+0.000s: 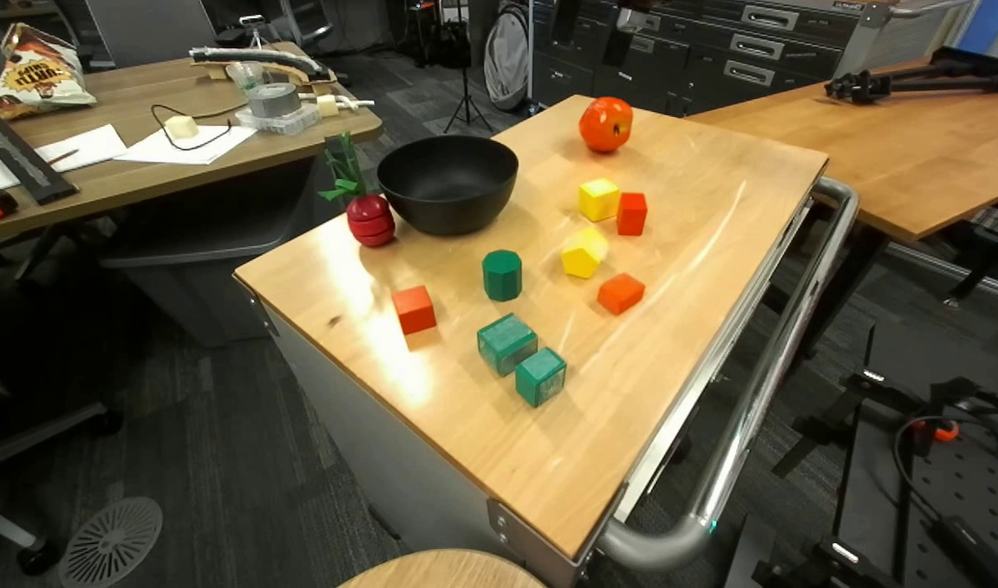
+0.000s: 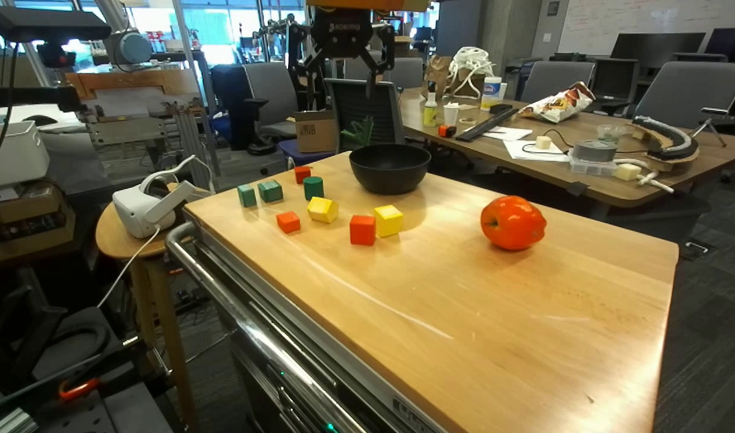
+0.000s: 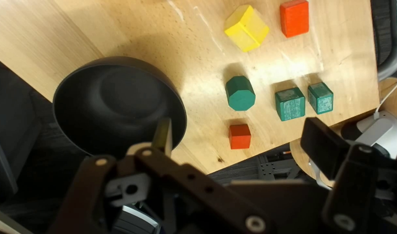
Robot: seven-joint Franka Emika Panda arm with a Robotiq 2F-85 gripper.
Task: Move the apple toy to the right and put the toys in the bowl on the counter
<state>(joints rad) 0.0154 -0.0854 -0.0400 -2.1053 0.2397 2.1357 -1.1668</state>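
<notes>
My gripper (image 2: 340,96) hangs with jaws spread wide, holding nothing; in the wrist view the lower red block (image 3: 240,137), likely next, shows between them, well below.

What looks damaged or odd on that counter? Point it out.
The apple lies on its side instead of standing upright. A green block and the smaller one beside it have whitish, scuffed-looking faces, unlike the evenly green many-sided block. Pale streaks, perhaps scratches, mark the counter. Nothing looks spilled.
</notes>
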